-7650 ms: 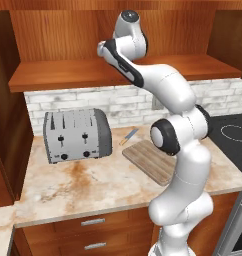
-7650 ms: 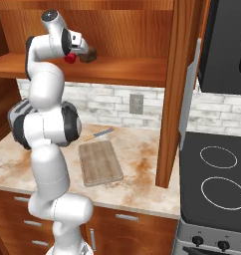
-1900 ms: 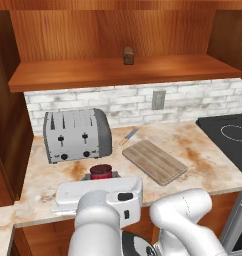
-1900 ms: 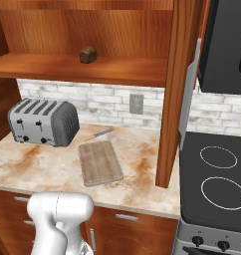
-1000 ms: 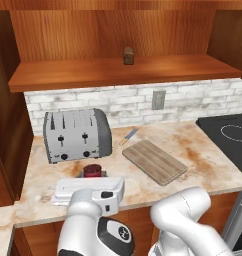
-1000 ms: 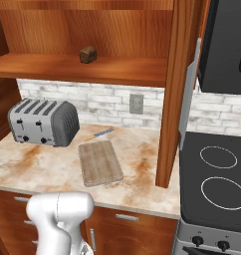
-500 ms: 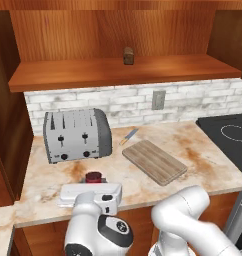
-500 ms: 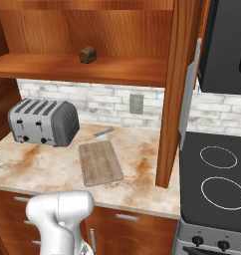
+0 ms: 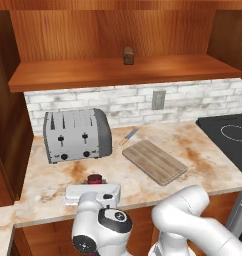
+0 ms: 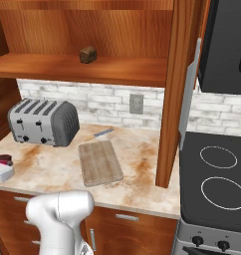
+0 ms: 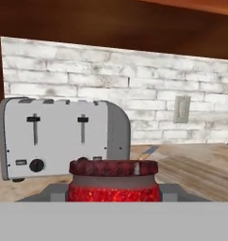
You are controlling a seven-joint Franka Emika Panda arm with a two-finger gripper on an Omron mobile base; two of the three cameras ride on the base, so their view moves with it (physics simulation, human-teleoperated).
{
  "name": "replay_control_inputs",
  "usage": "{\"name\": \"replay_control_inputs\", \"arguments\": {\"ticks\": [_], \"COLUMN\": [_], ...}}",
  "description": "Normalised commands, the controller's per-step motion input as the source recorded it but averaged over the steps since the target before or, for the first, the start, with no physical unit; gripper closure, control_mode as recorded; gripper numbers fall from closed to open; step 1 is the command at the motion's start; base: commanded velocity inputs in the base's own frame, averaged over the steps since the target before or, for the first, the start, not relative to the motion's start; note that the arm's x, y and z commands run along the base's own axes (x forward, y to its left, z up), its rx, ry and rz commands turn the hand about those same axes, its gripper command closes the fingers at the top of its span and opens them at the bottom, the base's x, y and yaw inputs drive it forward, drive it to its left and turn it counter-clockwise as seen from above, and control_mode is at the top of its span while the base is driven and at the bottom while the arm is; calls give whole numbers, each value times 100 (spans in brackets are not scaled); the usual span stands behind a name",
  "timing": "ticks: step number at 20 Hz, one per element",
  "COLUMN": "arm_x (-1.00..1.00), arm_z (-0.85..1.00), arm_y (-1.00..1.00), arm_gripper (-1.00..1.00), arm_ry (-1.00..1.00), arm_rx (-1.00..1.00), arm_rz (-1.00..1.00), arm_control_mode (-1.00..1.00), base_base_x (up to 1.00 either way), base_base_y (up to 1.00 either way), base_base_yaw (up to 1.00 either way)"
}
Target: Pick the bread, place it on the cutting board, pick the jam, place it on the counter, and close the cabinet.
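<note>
Bread (image 9: 128, 55) remained on the shelf, cutting board (image 9: 154, 161) bare; pincer (image 9: 93, 188) clamped the jam (image 11: 114, 181) low over the tabletop (image 9: 203, 160); cabinet (image 10: 176, 74) open.

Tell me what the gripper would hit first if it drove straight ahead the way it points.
The jam already sits between the fingers of the gripper, so that comes first. Beyond it, the toaster stands in line, probably next, though depth is hard to judge.
</note>
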Motion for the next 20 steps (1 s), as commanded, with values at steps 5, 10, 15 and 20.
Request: {"name": "replay_control_inputs", "arguments": {"ticks": [5,10,15,20], "arm_x": [63,58,47,37], "arm_z": [-29,-18,-11,-18], "arm_y": [3,2,3,3], "arm_gripper": [100,100,100,100], "arm_ry": [1,10,19,20], "arm_rx": [0,0,0,0], "arm_rz": [-2,-1,0,0], "arm_control_mode": [-100,-100,-100,-100], "base_base_x": [0,0,0,0], "base_base_y": [0,0,0,0], "base_base_yaw": [0,0,0,0]}}
